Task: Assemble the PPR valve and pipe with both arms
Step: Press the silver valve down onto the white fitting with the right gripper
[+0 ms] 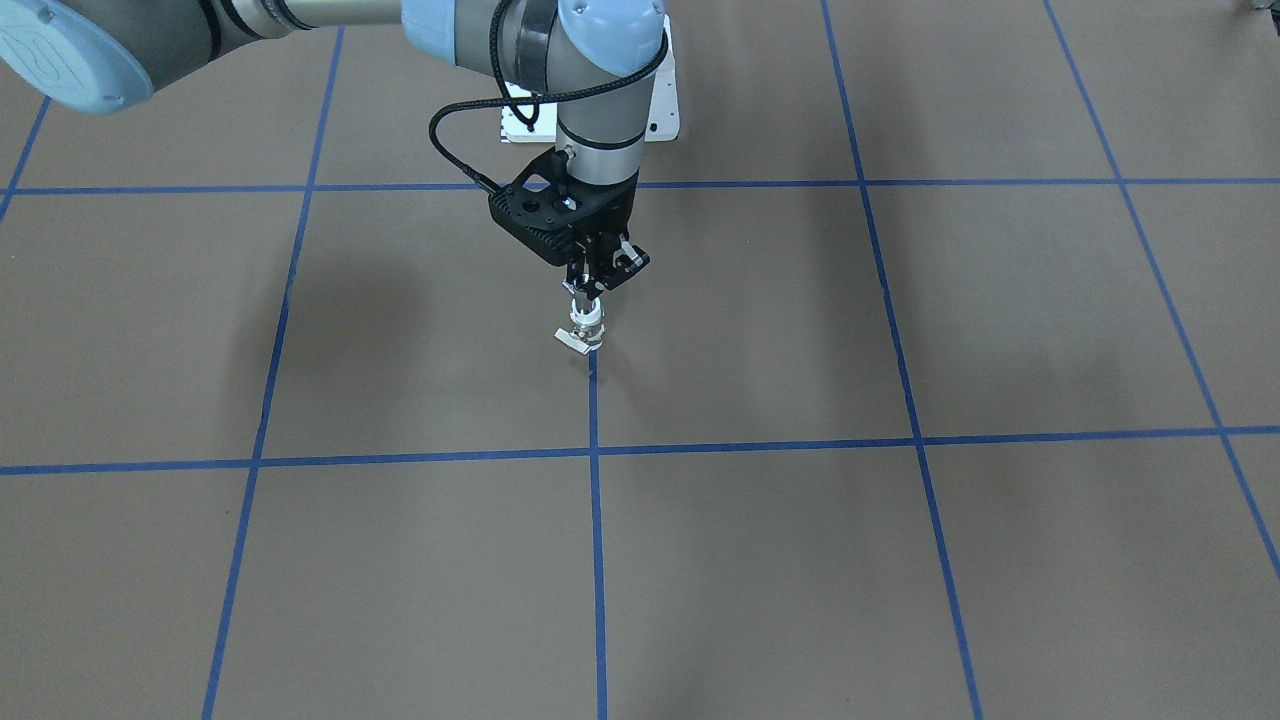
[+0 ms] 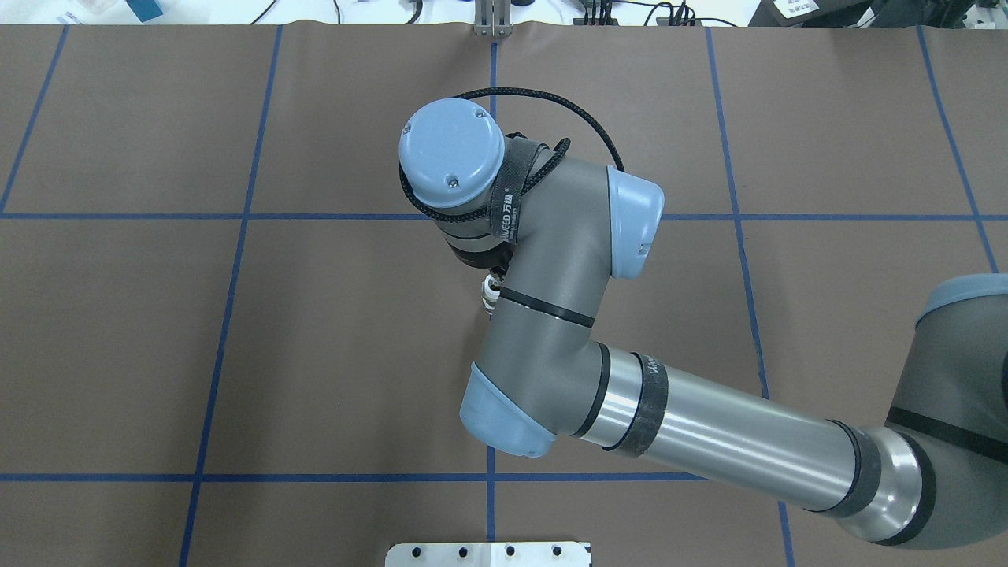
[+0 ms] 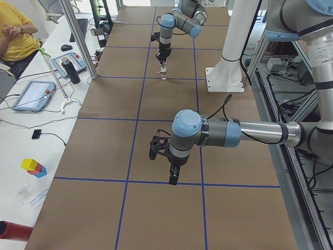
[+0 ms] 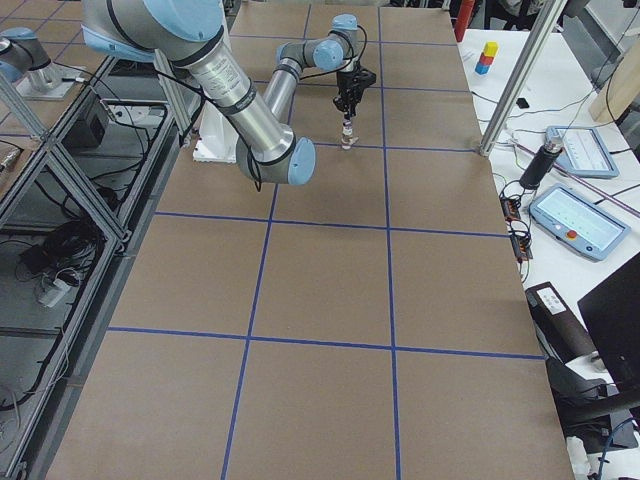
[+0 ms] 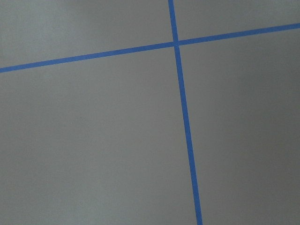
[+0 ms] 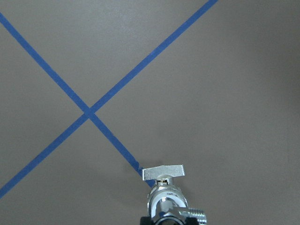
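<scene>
My right gripper (image 1: 583,296) points straight down over the table's middle and is shut on the top of the PPR valve (image 1: 584,328). The valve is upright with its white side lever (image 1: 572,340) low, over a blue tape line; I cannot tell if it touches the table. The right wrist view shows the valve (image 6: 164,199) and lever (image 6: 163,172) from above. A sliver of the valve (image 2: 491,293) shows under the right arm in the overhead view. I cannot make out the pipe as a separate piece. My left gripper (image 3: 173,179) points down near the table; I cannot tell whether it is open or shut.
The brown table (image 1: 900,560) bears a grid of blue tape lines (image 1: 596,520). The white bolted pedestal base (image 1: 664,100) stands behind the right gripper. A side bench with tablets (image 3: 31,95), a bottle (image 3: 72,70) and a seated person (image 3: 15,34) runs along the table.
</scene>
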You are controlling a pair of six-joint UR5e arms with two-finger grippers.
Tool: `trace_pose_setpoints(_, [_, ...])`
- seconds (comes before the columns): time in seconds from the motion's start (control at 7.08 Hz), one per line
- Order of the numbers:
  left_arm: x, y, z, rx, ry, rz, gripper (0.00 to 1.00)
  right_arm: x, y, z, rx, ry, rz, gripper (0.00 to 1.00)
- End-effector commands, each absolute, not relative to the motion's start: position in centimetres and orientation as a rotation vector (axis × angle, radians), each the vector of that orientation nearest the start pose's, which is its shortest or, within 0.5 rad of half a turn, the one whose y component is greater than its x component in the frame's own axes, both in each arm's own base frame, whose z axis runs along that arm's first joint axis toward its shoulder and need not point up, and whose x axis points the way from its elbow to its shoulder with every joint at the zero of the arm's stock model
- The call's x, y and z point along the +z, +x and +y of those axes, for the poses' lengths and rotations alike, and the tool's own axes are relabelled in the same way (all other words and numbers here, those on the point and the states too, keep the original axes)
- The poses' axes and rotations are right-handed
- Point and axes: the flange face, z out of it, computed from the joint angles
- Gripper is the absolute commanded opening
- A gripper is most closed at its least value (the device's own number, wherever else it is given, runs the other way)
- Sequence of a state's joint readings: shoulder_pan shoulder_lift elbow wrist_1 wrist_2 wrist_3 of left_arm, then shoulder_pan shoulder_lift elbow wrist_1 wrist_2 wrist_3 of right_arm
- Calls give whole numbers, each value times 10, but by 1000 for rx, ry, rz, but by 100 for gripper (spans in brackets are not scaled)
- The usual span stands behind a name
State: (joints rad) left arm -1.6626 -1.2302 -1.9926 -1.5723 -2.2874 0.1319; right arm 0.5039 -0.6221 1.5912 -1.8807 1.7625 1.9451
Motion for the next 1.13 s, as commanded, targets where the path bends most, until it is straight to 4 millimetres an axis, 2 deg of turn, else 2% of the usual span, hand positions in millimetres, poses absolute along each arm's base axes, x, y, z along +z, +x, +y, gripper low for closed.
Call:
trace_pose_setpoints(0.0, [598,-100,-347,68,159,703,100,101,-563,-440,779,-146,-689,0])
trace_pose_setpoints(0.85, [598,-100,-347,68,160,703,100,105,-566,-436,773,-149,-685,0])
trace_pose_setpoints(0.99, [597,-100,-347,68,160,703,100,105,-566,-436,767,-147,-685,23])
